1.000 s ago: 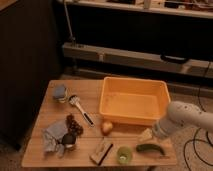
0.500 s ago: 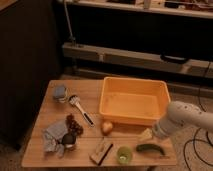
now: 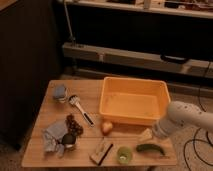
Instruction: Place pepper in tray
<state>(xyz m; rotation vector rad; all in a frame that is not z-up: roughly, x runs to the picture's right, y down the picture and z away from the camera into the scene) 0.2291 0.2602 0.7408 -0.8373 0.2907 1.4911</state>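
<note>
Wooden table [image 3: 37,156], cluttered. Back left: a grey-blue can [image 3: 60,93]. Just right of it, a brush [image 3: 80,108] with white head and dark handle, lying slantwise. Nearer the front, a dark bunch of grapes [image 3: 73,123] beside a crumpled blue cloth [image 3: 51,137], with a dark round fruit [image 3: 68,140] against the cloth. Mid-table, an onion [image 3: 106,127]. Along the front edge: a tan sponge [image 3: 101,151], then a light green cup [image 3: 124,154], left of the gripper [image 3: 146,134] at the front right. Cables [image 3: 196,145] on the floor, right.

The claw [image 3: 146,135] sits between tray [image 3: 132,102] and pepper [image 3: 150,149].
</note>
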